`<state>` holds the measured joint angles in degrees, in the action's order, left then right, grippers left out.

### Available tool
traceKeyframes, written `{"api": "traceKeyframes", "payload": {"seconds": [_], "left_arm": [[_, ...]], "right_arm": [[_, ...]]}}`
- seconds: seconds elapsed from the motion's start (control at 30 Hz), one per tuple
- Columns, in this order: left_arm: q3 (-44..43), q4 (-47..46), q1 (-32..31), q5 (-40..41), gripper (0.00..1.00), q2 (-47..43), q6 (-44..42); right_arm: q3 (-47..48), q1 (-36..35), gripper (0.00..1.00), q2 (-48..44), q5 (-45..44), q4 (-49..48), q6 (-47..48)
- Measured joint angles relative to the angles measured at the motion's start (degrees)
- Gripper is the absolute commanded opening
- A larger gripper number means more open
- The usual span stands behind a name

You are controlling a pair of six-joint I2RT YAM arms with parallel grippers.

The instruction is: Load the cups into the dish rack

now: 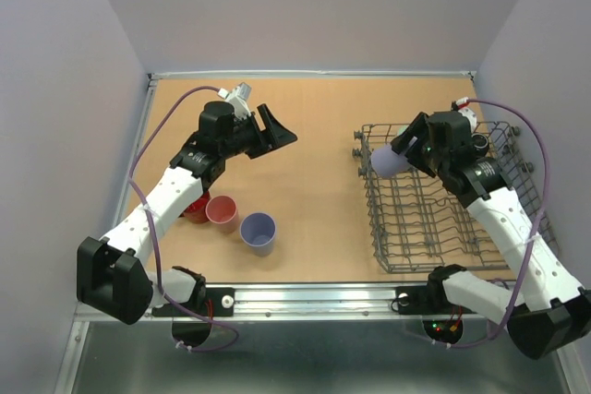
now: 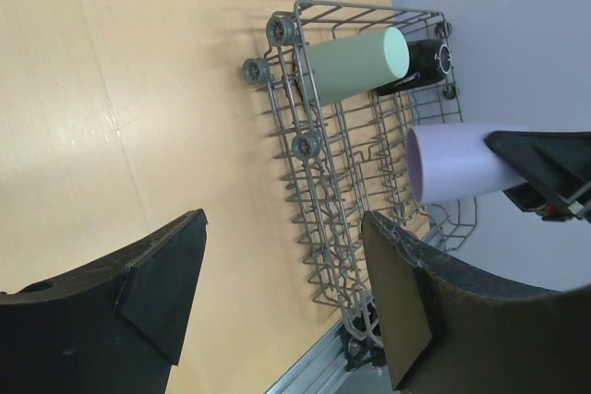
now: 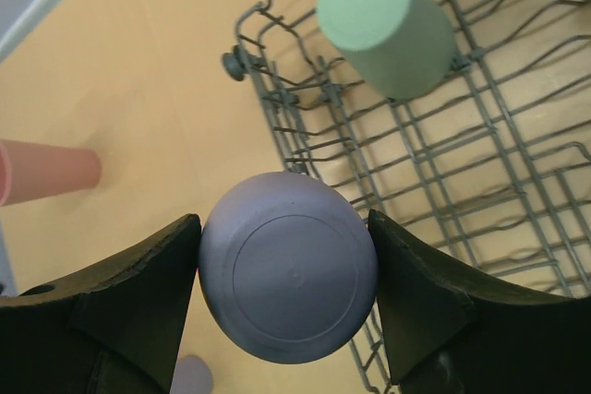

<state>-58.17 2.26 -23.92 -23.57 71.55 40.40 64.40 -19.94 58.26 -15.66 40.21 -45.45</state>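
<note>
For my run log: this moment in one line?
right tool: shut on lavender cup at dish rack edge | left tool: open, empty | in rack: green cup, dark mug | on table: red mug, pink cup, second lavender cup

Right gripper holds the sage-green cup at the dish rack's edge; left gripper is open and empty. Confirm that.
Wrong cup: the right gripper holds the lavender cup; the sage-green cup already lies in the dish rack, as the right wrist view shows. The rest stands: it is at the rack's edge, and the left gripper is open and empty.
</note>
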Motion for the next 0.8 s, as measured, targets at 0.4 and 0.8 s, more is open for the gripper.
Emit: {"api": "traceKeyframes", "payload": {"seconds": [0.4,0.8], "left_arm": [[-0.17,2.91,0.00,-0.42,0.85,0.02,-4.50],[-1.86,5.77,0.00,-0.44,0.84,1.57,-7.30]], "right_arm": [[-2.43,0.00,0.00,7.41,-11.28,2.45,2.03],[-11.17,0.00,0.00,9.53,-15.45,0.17,1.92]]}}
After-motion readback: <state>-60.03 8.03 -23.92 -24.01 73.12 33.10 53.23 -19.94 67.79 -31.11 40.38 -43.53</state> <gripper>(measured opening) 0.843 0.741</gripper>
